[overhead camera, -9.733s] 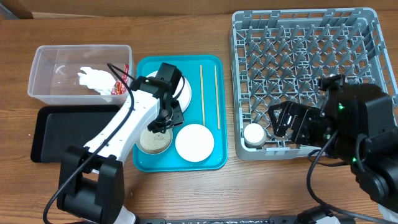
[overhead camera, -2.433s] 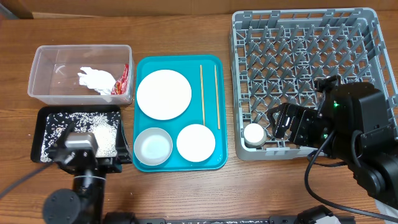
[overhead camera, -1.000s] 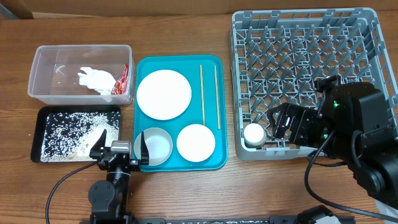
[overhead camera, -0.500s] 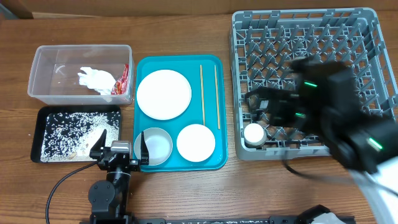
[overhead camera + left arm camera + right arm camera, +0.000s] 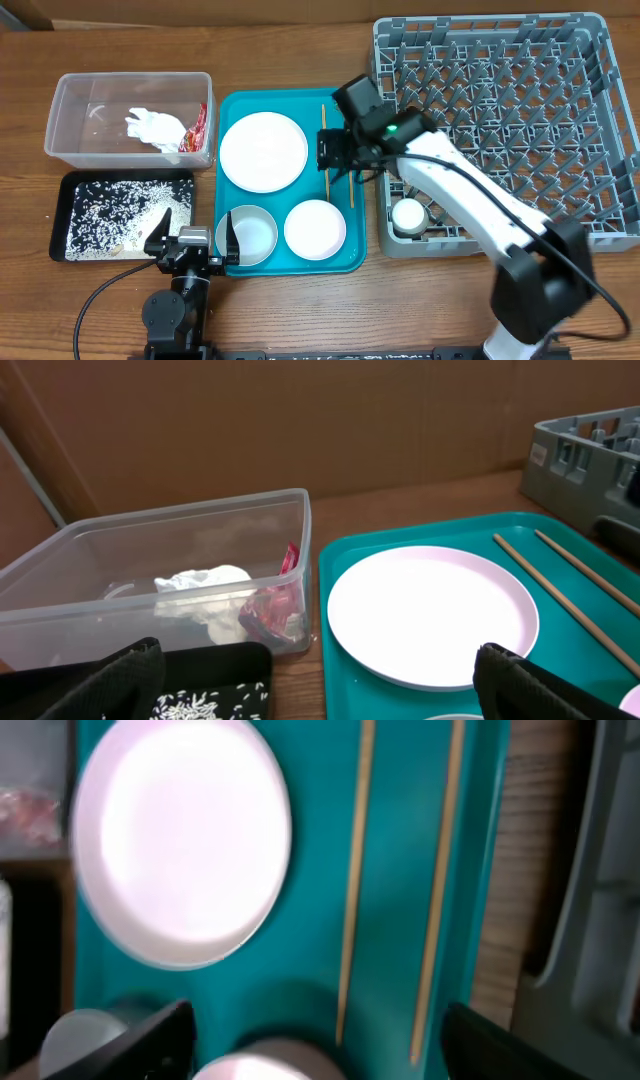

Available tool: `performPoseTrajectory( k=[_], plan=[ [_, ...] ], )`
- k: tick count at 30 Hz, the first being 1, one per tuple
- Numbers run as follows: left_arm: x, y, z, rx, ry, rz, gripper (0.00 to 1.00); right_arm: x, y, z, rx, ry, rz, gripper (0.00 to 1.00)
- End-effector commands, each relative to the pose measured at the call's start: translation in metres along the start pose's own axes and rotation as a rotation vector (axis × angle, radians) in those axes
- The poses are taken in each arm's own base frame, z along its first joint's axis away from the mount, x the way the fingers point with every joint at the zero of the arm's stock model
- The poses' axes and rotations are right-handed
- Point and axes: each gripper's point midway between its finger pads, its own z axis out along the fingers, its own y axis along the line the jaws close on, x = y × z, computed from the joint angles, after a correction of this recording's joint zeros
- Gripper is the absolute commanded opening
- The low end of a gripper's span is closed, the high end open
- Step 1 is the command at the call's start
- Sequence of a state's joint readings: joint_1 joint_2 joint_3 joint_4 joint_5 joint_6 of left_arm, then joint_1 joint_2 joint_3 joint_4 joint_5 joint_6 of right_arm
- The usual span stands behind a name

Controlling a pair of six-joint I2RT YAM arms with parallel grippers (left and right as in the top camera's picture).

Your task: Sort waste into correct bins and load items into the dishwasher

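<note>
A wooden table (image 5: 290, 50) stands before a plain brown wall (image 5: 300, 420).

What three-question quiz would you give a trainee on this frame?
1. True or false: the small white cup stands in the grey dish rack.
2. What holds the napkin and the red wrapper? A) the dish rack B) the clear tub C) the teal tray
3. Fill in: the open right gripper hovers over the two ___.
Key: 1 true; 2 B; 3 chopsticks.
</note>
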State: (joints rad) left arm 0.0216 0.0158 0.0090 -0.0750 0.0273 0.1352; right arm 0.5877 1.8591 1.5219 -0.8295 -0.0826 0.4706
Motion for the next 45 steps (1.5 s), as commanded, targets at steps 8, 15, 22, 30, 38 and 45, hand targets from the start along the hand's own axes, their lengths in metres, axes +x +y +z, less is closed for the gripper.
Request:
performPoseTrajectory(
  k=[8, 15, 22, 30, 38, 45],
  plan=[
    [-0.001, -0.001, 0.0, 0.01, -0.009, 0.019, 1.0, 0.005, -0.04, 0.079, 0.167, 0.041, -0.005, 0.51],
    [-0.001, -0.001, 0.0, 0.01, -0.009, 0.019, 1.0, 0.013, -0.026, 0.096, 0.118, 0.063, 0.017, 0.51],
    [-0.001, -0.001, 0.0, 0.01, -0.009, 0.019, 1.0, 0.033, -0.018, 0.115, 0.129, 0.103, 0.016, 0.44],
    [-0.001, -0.001, 0.0, 0.01, -0.009, 0.019, 1.0, 0.055, -0.04, 0.133, 0.264, 0.144, 0.064, 0.04],
    [-0.001, -0.001, 0.0, 0.01, -0.009, 0.019, 1.0, 0.011, -0.017, 0.079, 0.215, 0.07, 0.052, 0.04],
    [-0.001, -0.001, 0.0, 0.01, -0.009, 0.019, 1.0, -0.047, 0.001, -0.01, 0.121, -0.101, 0.064, 0.04]
  ],
)
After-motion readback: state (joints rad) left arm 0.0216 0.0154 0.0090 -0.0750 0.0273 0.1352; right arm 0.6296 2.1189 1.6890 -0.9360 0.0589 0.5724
